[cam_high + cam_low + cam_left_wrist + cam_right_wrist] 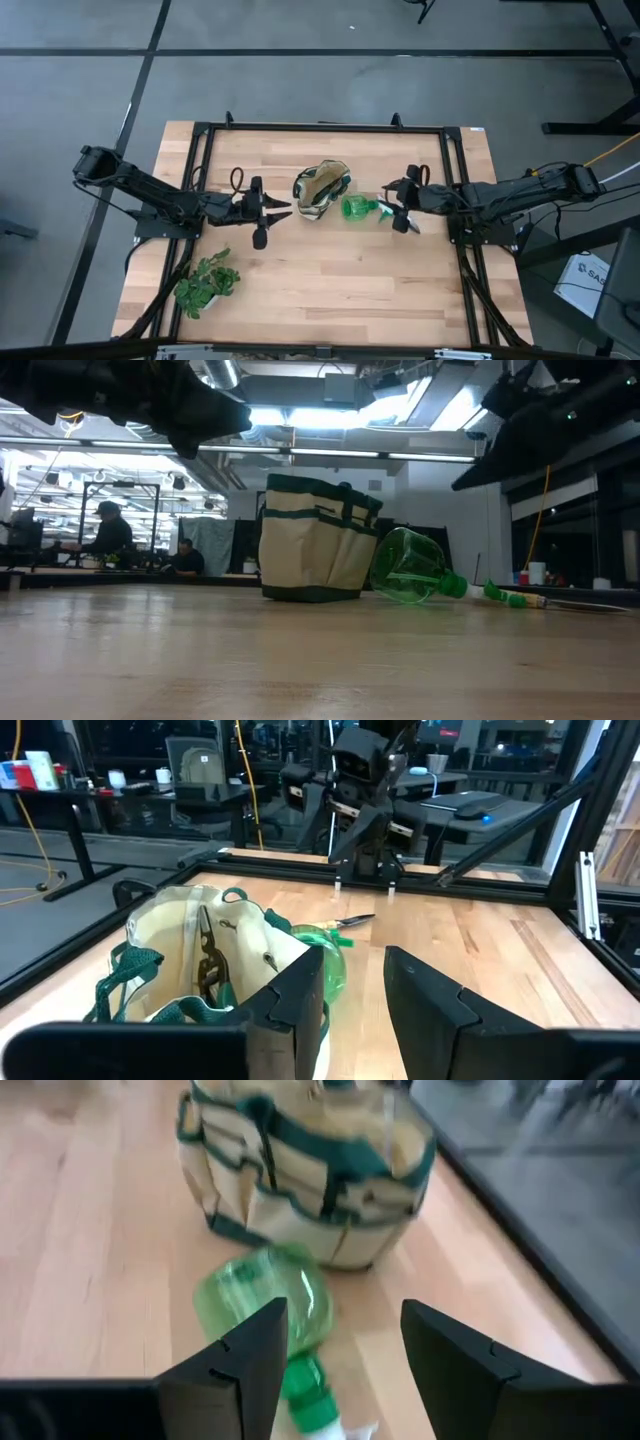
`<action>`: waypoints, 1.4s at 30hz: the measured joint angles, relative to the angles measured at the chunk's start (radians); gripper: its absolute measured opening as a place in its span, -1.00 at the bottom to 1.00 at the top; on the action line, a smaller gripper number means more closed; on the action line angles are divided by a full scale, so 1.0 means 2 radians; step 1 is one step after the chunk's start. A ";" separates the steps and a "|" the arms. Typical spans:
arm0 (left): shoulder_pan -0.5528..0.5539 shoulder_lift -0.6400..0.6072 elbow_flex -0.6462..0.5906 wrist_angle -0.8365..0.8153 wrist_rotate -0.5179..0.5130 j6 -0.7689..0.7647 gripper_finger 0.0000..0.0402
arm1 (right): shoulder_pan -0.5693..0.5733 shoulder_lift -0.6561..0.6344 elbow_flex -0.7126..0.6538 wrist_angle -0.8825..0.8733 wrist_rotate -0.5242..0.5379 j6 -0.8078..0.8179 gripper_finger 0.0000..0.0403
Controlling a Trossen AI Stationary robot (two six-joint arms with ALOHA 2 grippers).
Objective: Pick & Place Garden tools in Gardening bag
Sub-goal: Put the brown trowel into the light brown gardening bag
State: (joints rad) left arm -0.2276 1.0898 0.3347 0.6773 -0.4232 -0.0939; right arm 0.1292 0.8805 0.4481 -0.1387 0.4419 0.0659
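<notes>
Near the middle of the pale wooden surface, toward its far edge, stands the small soft fabric gardening bag, cream outside with green trim and handles, its mouth open upward. Inside it, in the left wrist view, the green-handled pruning shears stand upright against the tan lining. Just right of the bag lies the translucent green spray bottle on its side, its body close against the bag's right wall and its pale trigger head pointing right toward the right arm.

The left claw hovers just left of the bag, fingers apart and empty, with a narrow strip of bare wood between its tips and the bag's wall. The right claw hangs over the bottle's trigger end, fingers apart on either side of the bottle's neck and not closed on it; in the low view both arms sit above the wood.

A leafy green plant in a white pot sits near the left front corner, well apart from the bag. The broad near half of the surface is bare wood, bounded by the black metal frame along the edges.
</notes>
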 joint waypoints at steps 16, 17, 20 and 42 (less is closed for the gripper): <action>0.000 0.000 0.000 -0.004 -0.001 -0.012 -0.49 | -0.081 0.012 0.003 -0.091 -0.038 0.187 -0.01; 0.000 0.000 0.000 -0.006 -0.001 -0.012 -0.49 | -0.086 0.016 0.003 -0.092 -0.038 0.188 -0.01; 0.000 0.000 0.000 -0.017 -0.001 -0.012 -0.49 | -0.101 0.036 0.003 -0.103 -0.039 0.190 -0.01; 0.000 0.000 0.000 -0.026 -0.005 -0.040 -0.49 | -0.150 0.188 0.003 -0.112 -0.108 0.200 -0.01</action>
State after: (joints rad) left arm -0.2276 1.0908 0.3351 0.6247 -0.4339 -0.1739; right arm -0.1711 1.2564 0.4541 -0.3624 0.2262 0.4652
